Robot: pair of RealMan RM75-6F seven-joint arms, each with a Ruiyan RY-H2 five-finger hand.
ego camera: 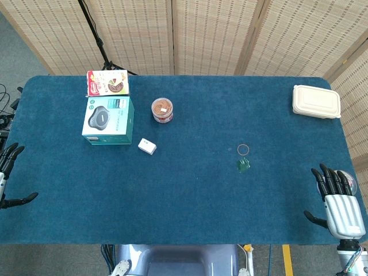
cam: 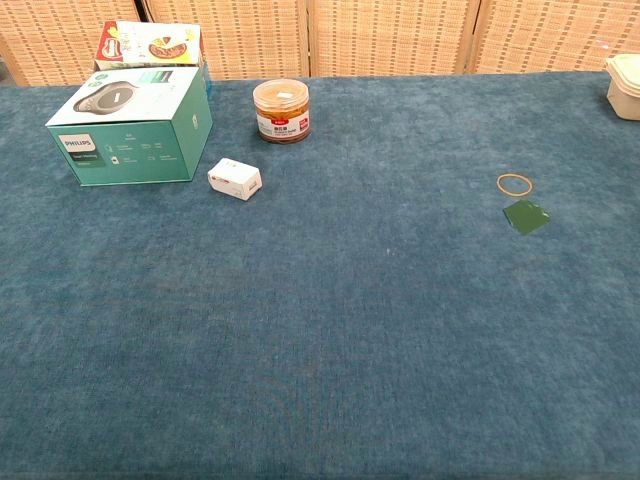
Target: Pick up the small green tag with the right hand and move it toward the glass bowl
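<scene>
The small green tag (ego camera: 244, 165) lies flat on the blue table cloth, right of centre; the chest view shows the tag (cam: 525, 216) as a dark green square. My right hand (ego camera: 336, 201) hovers at the table's front right corner, well to the right of the tag, fingers spread and holding nothing. A clear rounded rim, apparently the glass bowl (ego camera: 349, 180), peeks out just behind that hand's fingertips. My left hand (ego camera: 8, 172) sits at the far left edge, fingers apart and empty. Neither hand appears in the chest view.
A rubber band (ego camera: 244, 149) lies just behind the tag. At the back left are a teal box (ego camera: 108, 120), a snack packet (ego camera: 107, 83), a lidded jar (ego camera: 162, 110) and a small white box (ego camera: 147, 146). A beige takeaway container (ego camera: 316, 102) sits back right.
</scene>
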